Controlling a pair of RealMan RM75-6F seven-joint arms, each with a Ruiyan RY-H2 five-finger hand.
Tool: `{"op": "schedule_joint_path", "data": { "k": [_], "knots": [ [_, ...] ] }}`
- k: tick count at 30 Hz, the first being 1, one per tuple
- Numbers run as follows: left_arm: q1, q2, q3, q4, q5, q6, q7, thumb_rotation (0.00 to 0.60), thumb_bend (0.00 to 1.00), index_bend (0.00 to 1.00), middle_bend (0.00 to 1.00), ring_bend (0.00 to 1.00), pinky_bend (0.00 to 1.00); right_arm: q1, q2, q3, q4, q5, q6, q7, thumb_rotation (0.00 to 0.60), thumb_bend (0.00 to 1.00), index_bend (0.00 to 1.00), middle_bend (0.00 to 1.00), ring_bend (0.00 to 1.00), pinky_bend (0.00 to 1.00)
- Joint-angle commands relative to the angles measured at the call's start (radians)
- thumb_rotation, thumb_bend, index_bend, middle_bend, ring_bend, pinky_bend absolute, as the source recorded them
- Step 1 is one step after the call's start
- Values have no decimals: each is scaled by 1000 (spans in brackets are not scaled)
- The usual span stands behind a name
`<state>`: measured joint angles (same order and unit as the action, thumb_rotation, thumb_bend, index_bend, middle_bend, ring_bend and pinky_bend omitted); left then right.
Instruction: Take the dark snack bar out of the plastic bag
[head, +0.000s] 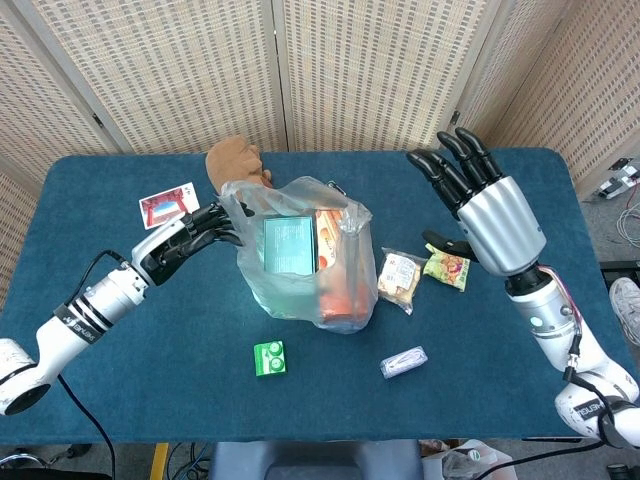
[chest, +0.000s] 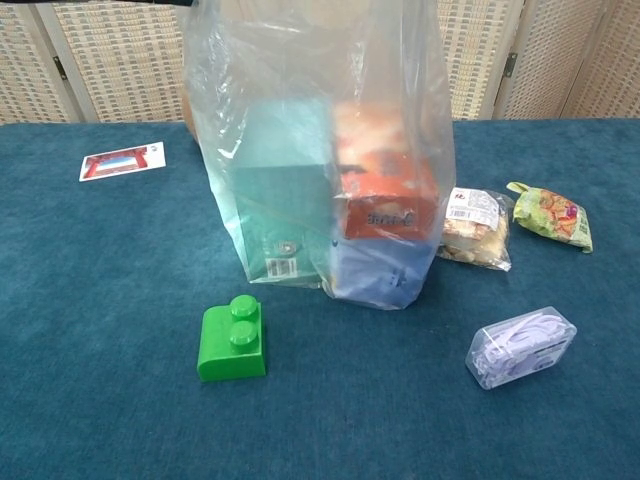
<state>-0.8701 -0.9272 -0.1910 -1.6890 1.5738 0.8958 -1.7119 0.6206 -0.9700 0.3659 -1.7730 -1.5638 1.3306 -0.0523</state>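
Tabletop plastic bag (head: 300, 255) holding boxes (chest: 330, 190)

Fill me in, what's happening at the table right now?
The left hand is at the rim of the plastic bag, fingers touching its left edge. The right hand hangs open above the table, holding nothing. The bag stands upright with a teal box and an orange box inside; nothing has come out.

Open mouth of plastic bag (head: 300, 255) crowded by teal box (head: 290, 243) and orange box (head: 330, 262).
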Motion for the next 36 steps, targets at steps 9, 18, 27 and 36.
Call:
{"op": "schedule_joint_path", "data": {
  "k": [9,18,27,36],
  "knots": [
    [-10,-33,-4,23,-21,2,4,319,271,210,178,222,177,3,-7,-12,21,1,3,22,600,78,53,165,48,84],
    [0,-19,-8,5,-34,13,21,264,271,221,178,221,163,6,-10,-19,33,-1,5,38,600,78,53,165,48,84],
    [-25,-49,-21,-7,-43,-12,-52,260,270,226,185,225,164,30,-22,-14,45,1,-11,51,600,78,53,165,48,84],
    [-48,-68,-32,-4,-55,-42,-70,262,271,231,194,237,210,96,-71,-18,61,-20,-65,63,600,78,53,163,48,84]
  ]
}}
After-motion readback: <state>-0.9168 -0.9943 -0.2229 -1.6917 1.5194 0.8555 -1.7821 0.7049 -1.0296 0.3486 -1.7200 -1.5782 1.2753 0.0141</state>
